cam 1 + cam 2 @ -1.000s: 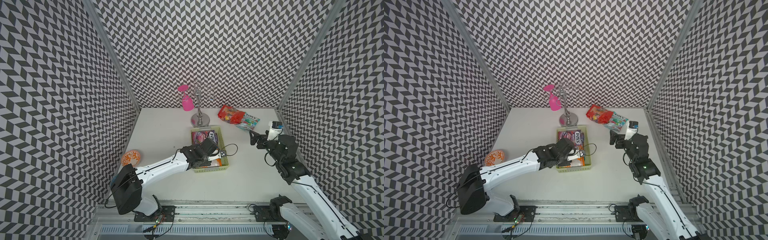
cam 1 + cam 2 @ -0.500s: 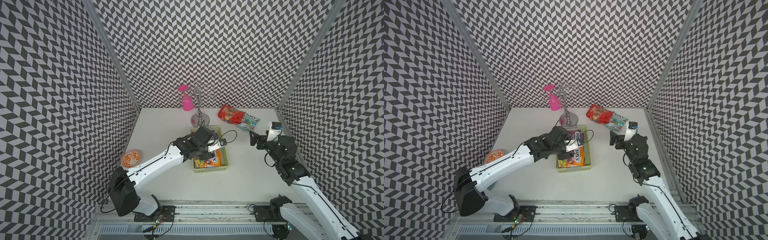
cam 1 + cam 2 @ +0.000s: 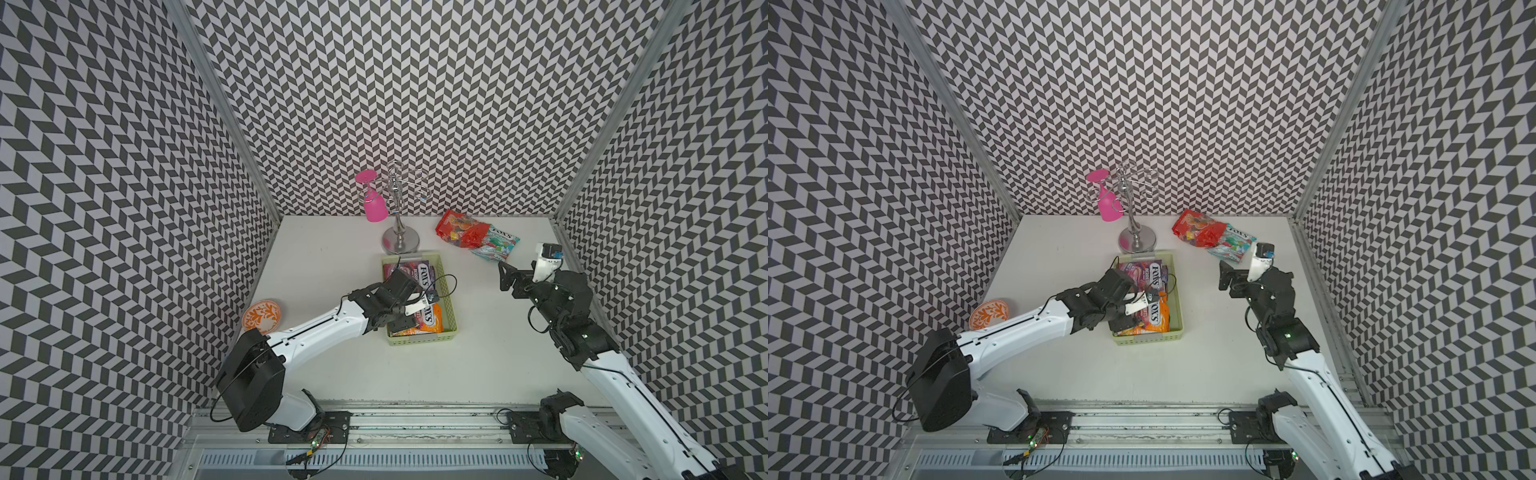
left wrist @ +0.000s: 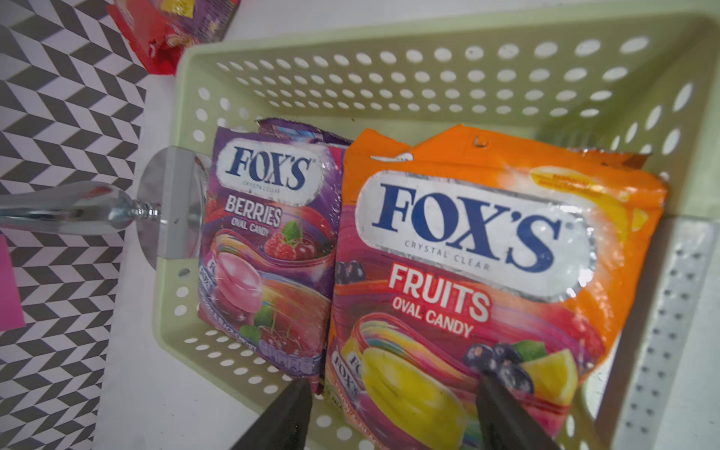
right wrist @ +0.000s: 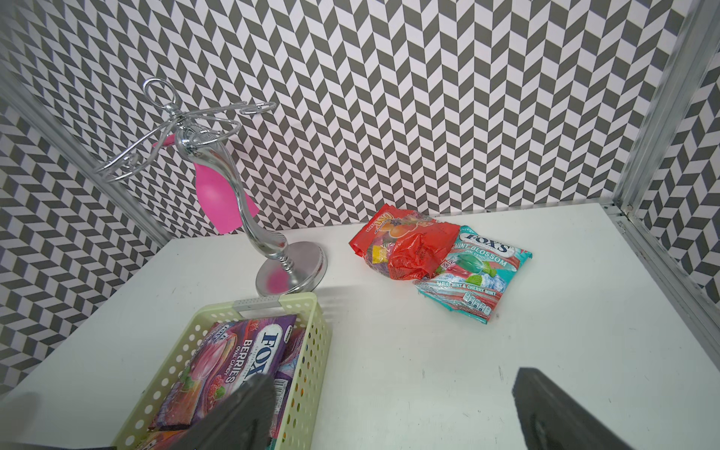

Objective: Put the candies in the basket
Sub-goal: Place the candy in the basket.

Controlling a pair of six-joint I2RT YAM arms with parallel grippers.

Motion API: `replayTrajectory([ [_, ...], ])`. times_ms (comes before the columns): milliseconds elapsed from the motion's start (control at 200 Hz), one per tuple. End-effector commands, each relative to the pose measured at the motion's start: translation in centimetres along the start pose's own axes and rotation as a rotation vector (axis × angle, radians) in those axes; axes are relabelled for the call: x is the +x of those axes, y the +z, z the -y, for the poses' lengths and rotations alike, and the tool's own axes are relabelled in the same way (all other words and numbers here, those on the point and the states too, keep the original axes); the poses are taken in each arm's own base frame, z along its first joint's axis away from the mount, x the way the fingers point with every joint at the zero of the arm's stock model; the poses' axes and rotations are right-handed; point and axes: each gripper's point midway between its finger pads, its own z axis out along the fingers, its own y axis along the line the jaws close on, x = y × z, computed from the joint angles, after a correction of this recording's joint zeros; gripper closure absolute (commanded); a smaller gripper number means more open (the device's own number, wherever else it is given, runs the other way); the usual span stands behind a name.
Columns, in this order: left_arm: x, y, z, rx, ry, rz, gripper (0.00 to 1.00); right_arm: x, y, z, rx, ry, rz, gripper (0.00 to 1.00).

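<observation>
The pale-green basket (image 3: 451, 299) sits mid-table. In it lie an orange FOX'S bag (image 3: 432, 322) toward the front and a purple FOX'S bag (image 3: 419, 270) toward the back, with more bags under them. My left gripper (image 3: 415, 316) hovers open just above the orange bag (image 4: 467, 253), one dark fingertip (image 4: 288, 413) on each side and touching nothing. A red bag (image 3: 461, 228) overlaps a teal bag (image 3: 496, 245) at the back right of the table. My right gripper (image 3: 523, 270) stands open and empty to the right of the basket, in front of those two candies (image 5: 409, 245).
A chrome stand (image 3: 399, 241) holding a pink glass (image 3: 374, 205) rises right behind the basket. An orange-and-white plate (image 3: 261, 316) lies by the left wall. Patterned walls close in the table on three sides.
My left gripper has opened wider above the orange bag at the front of the basket. The right arm has hardly moved.
</observation>
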Motion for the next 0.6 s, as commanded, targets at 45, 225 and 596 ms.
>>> replayTrajectory([
  [45, -0.5, 0.7, 0.0, -0.023, -0.010, 0.031, 0.28, -0.5, 0.8, -0.4, -0.007, 0.000, 0.002, 0.01],
  [225, -0.9, 0.3, 0.3, -0.006, -0.020, 0.054, 0.28, 0.6, 2.7, 0.8, 0.080, -0.027, -0.098, 0.01],
  [596, -2.9, -8.0, -5.5, -0.085, -0.146, 0.243, 0.15, 2.9, 8.1, 2.4, 0.245, -0.185, -0.318, 0.10],
])
